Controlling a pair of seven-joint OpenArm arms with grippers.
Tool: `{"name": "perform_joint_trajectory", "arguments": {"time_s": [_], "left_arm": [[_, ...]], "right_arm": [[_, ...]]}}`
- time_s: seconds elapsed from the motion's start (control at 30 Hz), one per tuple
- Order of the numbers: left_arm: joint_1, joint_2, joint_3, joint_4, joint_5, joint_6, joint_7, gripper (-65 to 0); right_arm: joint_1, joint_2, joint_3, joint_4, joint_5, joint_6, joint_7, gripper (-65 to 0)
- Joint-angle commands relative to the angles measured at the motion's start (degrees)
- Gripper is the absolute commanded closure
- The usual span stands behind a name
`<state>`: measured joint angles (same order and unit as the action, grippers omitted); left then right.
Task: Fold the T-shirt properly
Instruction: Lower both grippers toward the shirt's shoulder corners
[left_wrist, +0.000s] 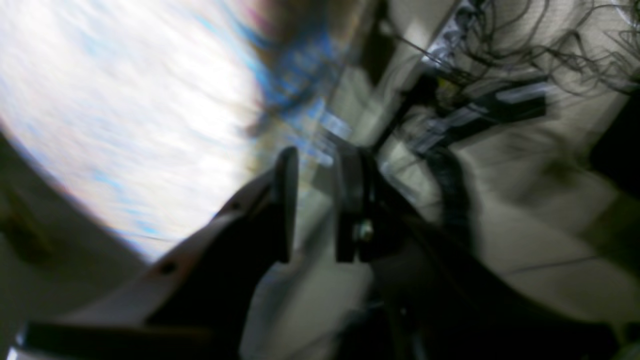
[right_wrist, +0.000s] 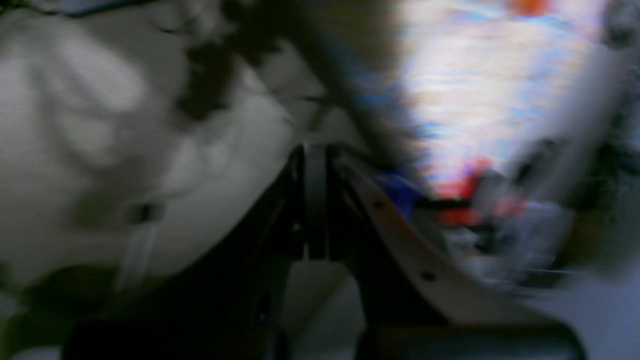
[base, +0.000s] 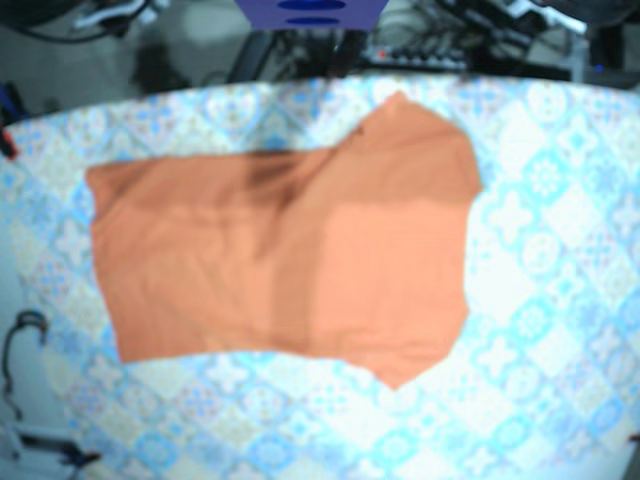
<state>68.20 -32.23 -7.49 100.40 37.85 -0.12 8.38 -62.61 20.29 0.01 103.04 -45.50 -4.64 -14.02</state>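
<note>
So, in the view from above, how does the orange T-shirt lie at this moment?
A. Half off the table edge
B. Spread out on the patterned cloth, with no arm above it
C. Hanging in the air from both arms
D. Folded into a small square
B: the T-shirt lies spread out wide on the blue-patterned tablecloth, and no arm shows over it in the base view.

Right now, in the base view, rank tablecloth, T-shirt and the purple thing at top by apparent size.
Largest: tablecloth.
Then: T-shirt.
Smallest: purple thing, partly cut off by the frame.
</note>
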Motion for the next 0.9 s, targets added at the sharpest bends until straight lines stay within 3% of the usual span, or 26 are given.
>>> {"name": "perform_joint_trajectory", "arguments": {"time_s": [0.0, 0.2, 0.4, 0.6, 0.73, 0.87], "left_arm": [[1.38, -0.52, -1.52, 2.59, 1.23, 0.69, 0.10, -12.7], [0.15, -0.70, -6.01, 8.22, 9.67, 0.43, 0.10, -12.7], [-5.22, -2.37, -5.83, 8.22, 15.39, 0.16, 0.19, -12.8], [-11.28, -2.37, -2.76, 8.22, 19.08, -5.81, 0.19, -12.9], [-14.97, -2.37, 1.46, 8.22, 23.47, -6.34, 0.10, -12.9], [-18.14, -3.77, 8.06, 8.22, 26.29, -8.01, 0.10, -13.7]], "right_arm": [[-0.73, 0.15, 0.03, 2.67, -2.55, -0.59, -0.53, 0.0], [3.22, 0.23, -0.32, 5.31, -18.81, -0.23, -1.41, 0.0], [10.52, 0.32, 0.03, 5.22, -18.99, -0.23, 1.49, 0.0], [17.29, 0.58, 0.03, 4.87, -18.29, -0.15, 3.78, -0.7], [20.81, 2.52, 0.12, 4.78, -13.01, 2.93, 3.52, -6.7], [21.86, 3.75, 0.12, 3.81, -10.81, 3.37, 3.52, -11.9]]}}
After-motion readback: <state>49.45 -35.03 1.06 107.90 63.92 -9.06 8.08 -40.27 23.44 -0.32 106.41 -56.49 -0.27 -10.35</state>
